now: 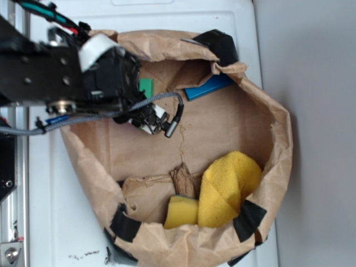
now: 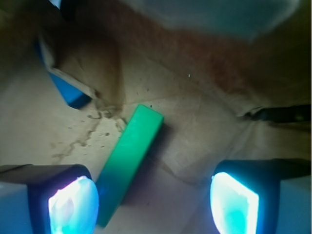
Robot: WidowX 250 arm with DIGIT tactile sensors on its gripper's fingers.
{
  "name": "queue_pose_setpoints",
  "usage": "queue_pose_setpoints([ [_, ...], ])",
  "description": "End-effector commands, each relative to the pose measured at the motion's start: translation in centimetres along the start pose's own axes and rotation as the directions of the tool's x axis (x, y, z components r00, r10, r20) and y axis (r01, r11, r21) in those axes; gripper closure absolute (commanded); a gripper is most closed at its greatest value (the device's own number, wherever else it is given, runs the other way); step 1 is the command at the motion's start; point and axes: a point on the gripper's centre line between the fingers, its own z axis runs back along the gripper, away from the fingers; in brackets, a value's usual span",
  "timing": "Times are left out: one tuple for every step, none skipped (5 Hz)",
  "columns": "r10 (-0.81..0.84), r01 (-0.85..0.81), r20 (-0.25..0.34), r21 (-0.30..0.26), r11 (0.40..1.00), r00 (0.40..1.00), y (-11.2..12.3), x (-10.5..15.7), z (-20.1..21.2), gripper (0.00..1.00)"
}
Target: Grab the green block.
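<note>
Green block: here it is, the green block (image 2: pixel 129 163), a narrow bright green bar, plain and smooth, square-edged, lying flat on the brown paper.
Where it lies: inside the opened paper bag (image 1: pixel 281 144), on its floor toward the far left; in the exterior view only a small green corner (image 1: pixel 146 87) peeks out from behind the arm.
Lie of the bar: in the wrist view it runs on a diagonal, upper end toward the middle, lower end tucked just beside the left finger.
Pincer: the pincer (image 2: pixel 153 202) is spread wide, both glowing fingertips (image 2: pixel 73 204) apart, nothing between them yet.
Alignment: my read is it's off-centre; the bar sits closer to the left pad than to the right one and is skewed to the gap.
How it will handle: looks stiff, light and hard, probably a bit slick on those smooth faces; no give, so the squeeze has to land square.
Where to take hold: across the narrow width, near the middle of its length, on the two long flat sides.
Neighbours: blue block (image 2: pixel 63 87) lies apart at the far right, partly under a paper fold; yellow sponge (image 1: pixel 228 189) sits well away at the near side.
Risk: a skewed close could spin the bar away.
</note>
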Motion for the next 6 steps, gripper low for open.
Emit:
queue_pose_setpoints([
  [0.053, -0.053, 0.015, 0.018, 0.998, 0.998, -2.8, 1.1, -2.1, 0.00],
  [0.069, -0.071, 0.044, 0.041, 0.997, 0.997, -4.0, 1.3, -3.2, 0.00],
  [0.083, -0.085, 0.059, 0.039, 0.996, 0.995, -4.4, 1.5, -3.1, 1.00],
  [0.088, -0.089, 0.044, 0.016, 0.996, 0.995, -4.5, 1.9, -2.5, 1.00],
  [0.085, -0.085, 0.030, -0.009, 0.996, 0.996, -5.4, 2.7, -2.5, 1.00],
  [0.051, -0.051, -0.021, -0.035, 0.998, 0.998, -6.1, 3.2, -0.5, 1.00],
])
